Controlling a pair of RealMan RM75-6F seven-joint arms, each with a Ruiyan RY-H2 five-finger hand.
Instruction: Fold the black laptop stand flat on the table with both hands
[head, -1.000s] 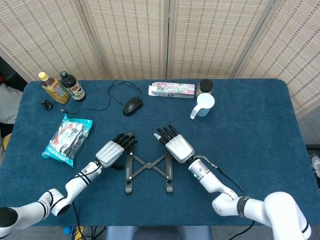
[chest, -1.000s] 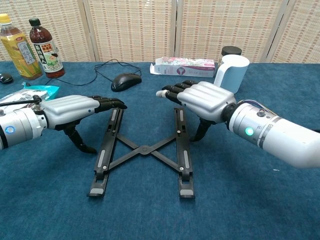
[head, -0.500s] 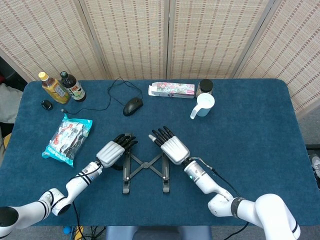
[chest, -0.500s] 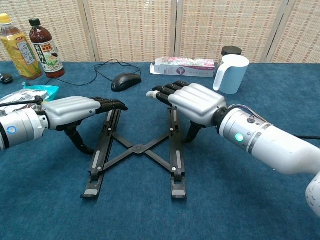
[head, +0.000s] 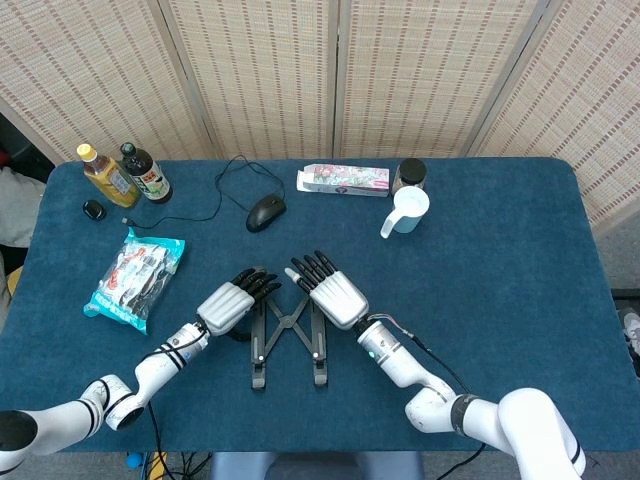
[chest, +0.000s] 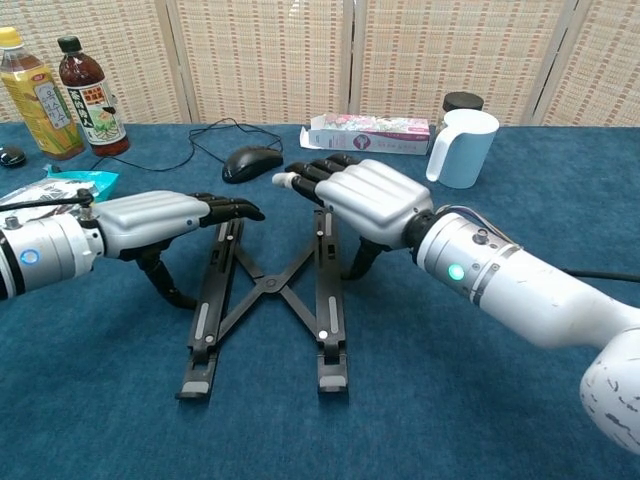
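laptop stand (chest: 268, 300) | between left hand (chest: 160, 222) and right hand (chest: 368, 200)

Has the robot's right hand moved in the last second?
Yes. The right hand has slid leftward, away from the white mug, pushing the laptop stand narrower.

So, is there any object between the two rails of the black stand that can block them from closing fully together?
Nothing visible does. Between the rails of the laptop stand only its own crossed links and bare table show. The left hand and right hand rest over the rails' far ends.
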